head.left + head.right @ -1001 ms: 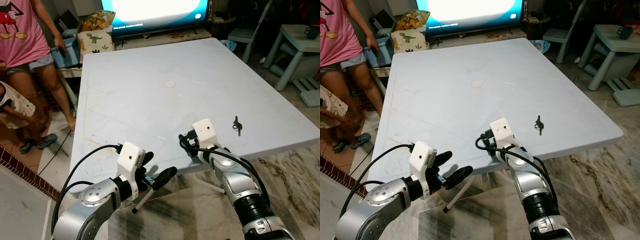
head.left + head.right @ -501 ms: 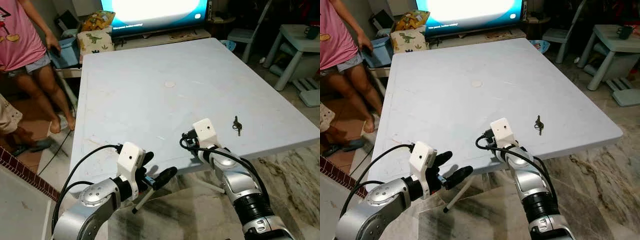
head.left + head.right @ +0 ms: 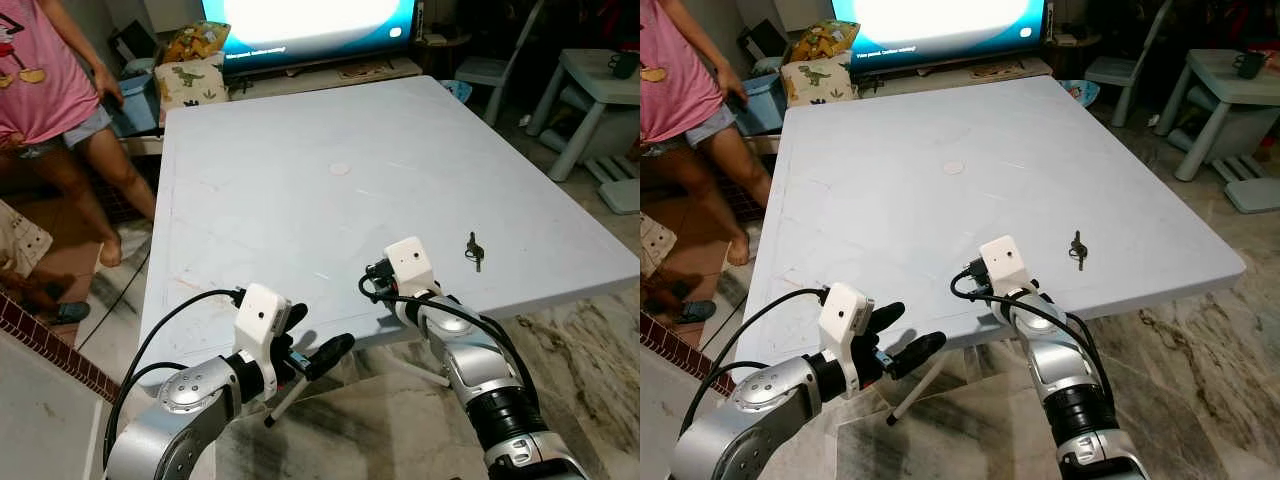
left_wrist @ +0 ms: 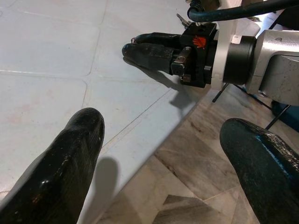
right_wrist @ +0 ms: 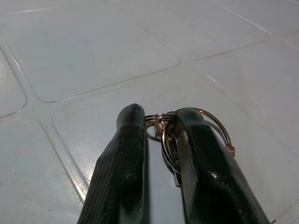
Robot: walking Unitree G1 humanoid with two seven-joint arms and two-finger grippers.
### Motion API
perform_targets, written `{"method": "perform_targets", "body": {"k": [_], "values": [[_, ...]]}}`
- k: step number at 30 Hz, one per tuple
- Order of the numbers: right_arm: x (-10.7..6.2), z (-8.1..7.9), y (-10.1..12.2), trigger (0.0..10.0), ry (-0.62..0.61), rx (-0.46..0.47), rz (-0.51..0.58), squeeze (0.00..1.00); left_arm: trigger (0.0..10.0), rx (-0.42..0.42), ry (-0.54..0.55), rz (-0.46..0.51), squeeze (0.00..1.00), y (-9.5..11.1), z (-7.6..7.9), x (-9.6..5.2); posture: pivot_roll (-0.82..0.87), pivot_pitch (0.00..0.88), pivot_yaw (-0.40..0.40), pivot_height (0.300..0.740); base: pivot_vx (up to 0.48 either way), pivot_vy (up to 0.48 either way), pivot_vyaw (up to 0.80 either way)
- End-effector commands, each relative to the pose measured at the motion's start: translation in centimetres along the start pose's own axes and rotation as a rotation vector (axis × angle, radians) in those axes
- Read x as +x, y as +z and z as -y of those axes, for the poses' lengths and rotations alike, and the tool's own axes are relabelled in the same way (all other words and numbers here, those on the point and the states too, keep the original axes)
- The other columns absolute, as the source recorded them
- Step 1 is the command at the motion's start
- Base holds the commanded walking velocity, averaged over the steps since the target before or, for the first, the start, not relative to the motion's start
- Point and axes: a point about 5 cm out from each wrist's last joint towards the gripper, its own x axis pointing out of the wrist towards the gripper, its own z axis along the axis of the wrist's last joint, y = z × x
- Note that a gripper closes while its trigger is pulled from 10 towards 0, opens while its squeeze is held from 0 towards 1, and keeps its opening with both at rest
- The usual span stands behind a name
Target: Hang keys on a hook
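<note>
Key ring (image 5: 196, 128) w/ metal loops sits pinched between the black fingers (image 5: 122, 172) of the right pincer (image 5: 156, 116), low over the pale blue bench (image 3: 300, 190) near its front edge. A second bunch of keys (image 3: 474, 250) lies on the bench to the robot's right, apart from the arm. Left pincer (image 3: 318, 338) hovers off the front edge above marble floor (image 3: 590, 340), fingers spread wide, holding nothing. A person's legs (image 3: 70, 180) at far left; lit TV screen (image 3: 300, 20) beyond the bench.
</note>
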Motion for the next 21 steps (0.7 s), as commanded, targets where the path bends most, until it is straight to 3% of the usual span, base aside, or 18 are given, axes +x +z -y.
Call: {"method": "perform_targets", "body": {"k": [1, 8, 13, 21], "values": [[0.1, -0.5, -0.7, 0.0, 0.019, -0.002, -0.031, 0.00, 10.0, 0.014, -0.004, -0.002, 0.00, 0.0, 0.0, 0.0, 0.05, 0.061, 0.062, 0.740, 0.000, 0.000, 0.00], [0.0, -0.2, -0.3, 0.0, -0.016, -0.023, -0.014, 0.00, 10.0, 0.011, -0.006, 0.000, 0.00, 0.1, 0.0, 0.0, 0.05, 0.057, 0.062, 0.740, 0.000, 0.000, 0.00], [0.0, 0.7, 1.9, 0.0, -0.096, -0.083, 0.096, 0.00, 10.0, 0.002, -0.022, 0.006, 0.00, 0.4, -0.3, -0.1, 0.05, 0.050, 0.062, 0.740, 0.000, 0.000, 0.00], [-0.2, 1.6, 3.1, 0.0, -0.159, -0.138, 0.158, 0.00, 10.0, 0.000, -0.019, 0.002, 0.00, 0.4, -0.6, -0.3, 0.05, 0.033, 0.056, 0.740, 0.000, 0.000, 0.00]]}}
